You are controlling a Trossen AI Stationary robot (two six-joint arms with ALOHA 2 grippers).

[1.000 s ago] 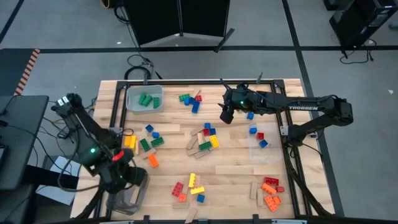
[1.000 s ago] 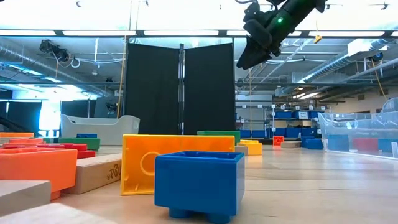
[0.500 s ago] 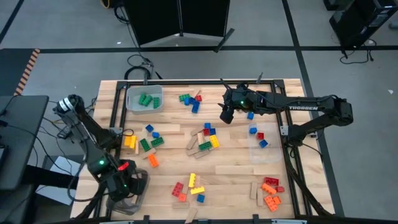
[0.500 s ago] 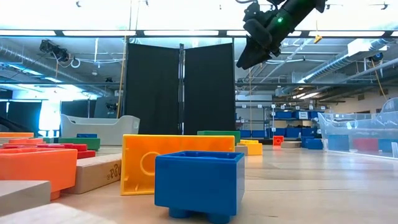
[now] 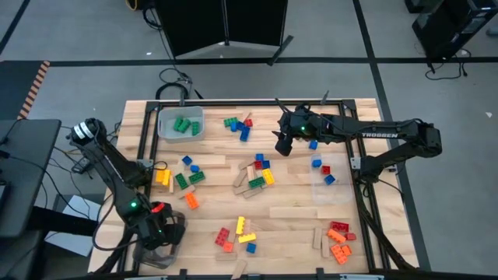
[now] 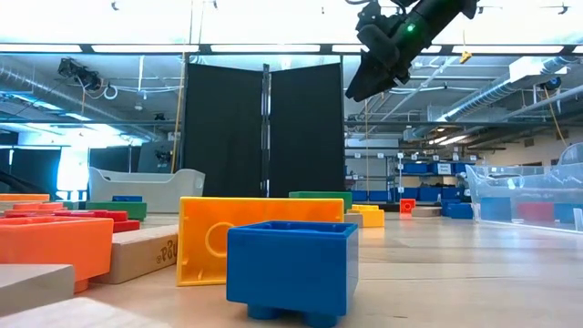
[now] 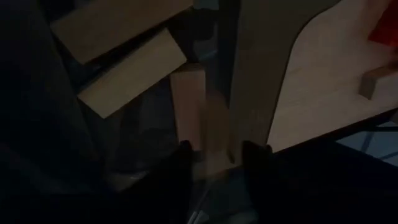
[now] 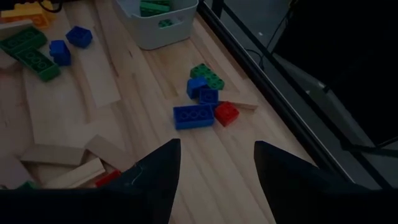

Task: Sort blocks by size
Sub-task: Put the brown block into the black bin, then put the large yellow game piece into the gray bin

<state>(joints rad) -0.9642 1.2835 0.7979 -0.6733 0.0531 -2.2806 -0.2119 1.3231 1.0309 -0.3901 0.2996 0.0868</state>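
Wooden table (image 5: 296,204) (blocks (image 5: 257,176) scattered), warehouse behind.

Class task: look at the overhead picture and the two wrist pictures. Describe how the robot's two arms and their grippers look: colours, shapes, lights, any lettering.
Both arms are dark, slender and jointed. The right arm bears white TROSSEN lettering and a green light near the right gripper. The left arm shows a green light and a red patch near the left gripper. Each gripper ends in two dark, flat fingers.

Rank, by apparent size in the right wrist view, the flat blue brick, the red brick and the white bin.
1. White bin, although cropped by the picture edge.
2. Flat blue brick.
3. Red brick, smallest.
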